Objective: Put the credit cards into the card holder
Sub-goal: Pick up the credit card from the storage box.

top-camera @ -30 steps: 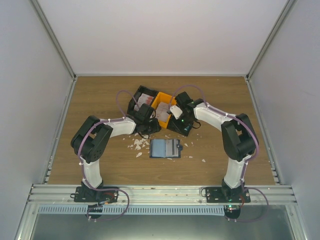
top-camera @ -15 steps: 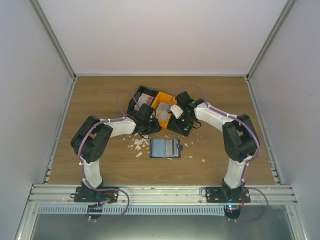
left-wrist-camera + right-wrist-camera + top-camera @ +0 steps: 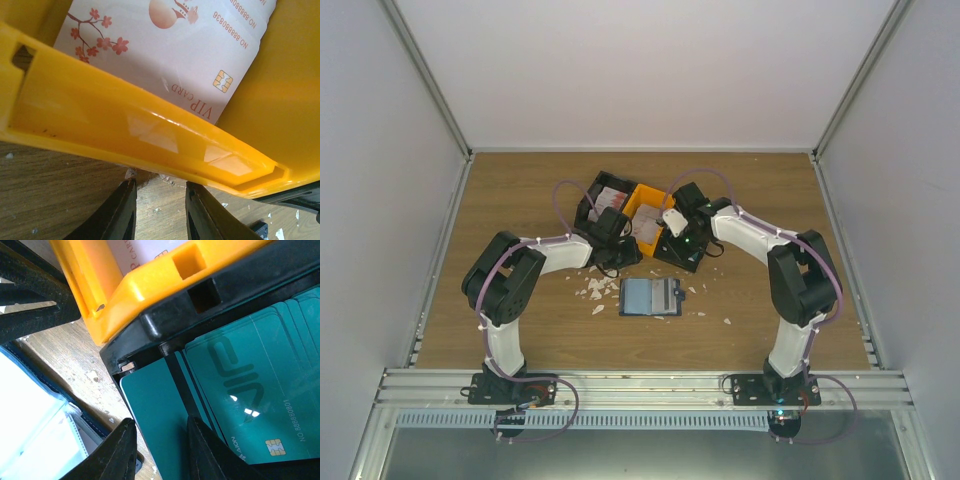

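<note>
The card holder (image 3: 650, 296) lies open on the table, navy with a pale slotted inside; its corner (image 3: 35, 435) shows in the right wrist view. Teal credit cards (image 3: 250, 385) fill a black bin (image 3: 165, 320). One plain teal card (image 3: 155, 410) lies tilted at the bin's near wall. My right gripper (image 3: 161, 440) hangs open just above it, one finger (image 3: 120, 452) by the wall, the other on the card. A white credit card with red blossoms (image 3: 165, 50) lies in the orange bin (image 3: 125, 135). My left gripper (image 3: 159, 202) stands open beside that bin's outer wall, empty.
A second black bin (image 3: 603, 203) with white cards stands left of the orange bin (image 3: 644, 205). White scraps (image 3: 592, 290) lie scattered left of the card holder, and a few more lie to its right (image 3: 727, 322). Both arms crowd the bins.
My right gripper's jaws have narrowed over the teal card and the right arm has edged slightly. The left arm has not moved.
</note>
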Controlling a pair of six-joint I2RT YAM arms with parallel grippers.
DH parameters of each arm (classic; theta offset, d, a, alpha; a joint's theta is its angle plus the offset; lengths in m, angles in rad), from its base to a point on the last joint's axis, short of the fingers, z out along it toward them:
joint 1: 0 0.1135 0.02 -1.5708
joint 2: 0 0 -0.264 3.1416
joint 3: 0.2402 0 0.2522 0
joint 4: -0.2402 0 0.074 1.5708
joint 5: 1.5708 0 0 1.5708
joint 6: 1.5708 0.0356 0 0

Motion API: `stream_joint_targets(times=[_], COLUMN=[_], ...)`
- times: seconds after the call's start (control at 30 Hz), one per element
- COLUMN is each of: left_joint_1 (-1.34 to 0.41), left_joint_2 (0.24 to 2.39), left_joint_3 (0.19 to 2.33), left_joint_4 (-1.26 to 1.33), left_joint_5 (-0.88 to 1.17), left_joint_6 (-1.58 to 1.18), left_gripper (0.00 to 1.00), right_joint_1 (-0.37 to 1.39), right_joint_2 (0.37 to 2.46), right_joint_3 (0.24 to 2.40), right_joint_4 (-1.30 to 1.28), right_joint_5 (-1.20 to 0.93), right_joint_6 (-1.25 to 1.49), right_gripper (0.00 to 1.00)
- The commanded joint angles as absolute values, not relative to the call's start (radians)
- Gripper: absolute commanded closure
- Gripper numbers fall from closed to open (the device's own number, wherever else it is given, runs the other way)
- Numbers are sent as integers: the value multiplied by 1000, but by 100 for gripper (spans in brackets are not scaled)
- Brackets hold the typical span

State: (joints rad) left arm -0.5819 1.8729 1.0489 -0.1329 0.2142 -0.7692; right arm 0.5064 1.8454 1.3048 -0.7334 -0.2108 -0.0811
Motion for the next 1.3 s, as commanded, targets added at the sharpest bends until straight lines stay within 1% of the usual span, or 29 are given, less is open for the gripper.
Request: stream_joint_targets(times=[0.0, 0.47, 0.57, 0.77, 0.87, 1.07, 1.27], left_joint_1=[-588, -588, -588, -589, -589, -591, -594], left_joint_2=[1893, 1897, 1898, 1895, 1894, 1880, 1862], left_joint_3=[1080, 1083, 1083, 1082, 1083, 1076, 1069], left_joint_4=[-87, -91, -92, -93, -93, -80, -64], left_joint_5=[176, 174, 174, 173, 175, 181, 191], left_joint_6=[-762, -761, -762, -761, -762, -759, -755], left_gripper=[70, 70, 70, 70, 70, 70, 70], right_joint_1=[508, 508, 509, 509, 508, 507, 506], right_joint_2=[1815, 1784, 1787, 1771, 1746, 1715, 1668], right_joint_3=[1284, 1272, 1269, 1271, 1270, 1262, 1274], right_joint_4=[-761, -762, -759, -759, -757, -747, -699], right_joint_5=[-239, -253, -255, -252, -255, -180, -53], right_joint_6=[-70, -74, -75, -71, -76, -69, -45], right_gripper=[70, 77, 81, 87, 94, 99, 100])
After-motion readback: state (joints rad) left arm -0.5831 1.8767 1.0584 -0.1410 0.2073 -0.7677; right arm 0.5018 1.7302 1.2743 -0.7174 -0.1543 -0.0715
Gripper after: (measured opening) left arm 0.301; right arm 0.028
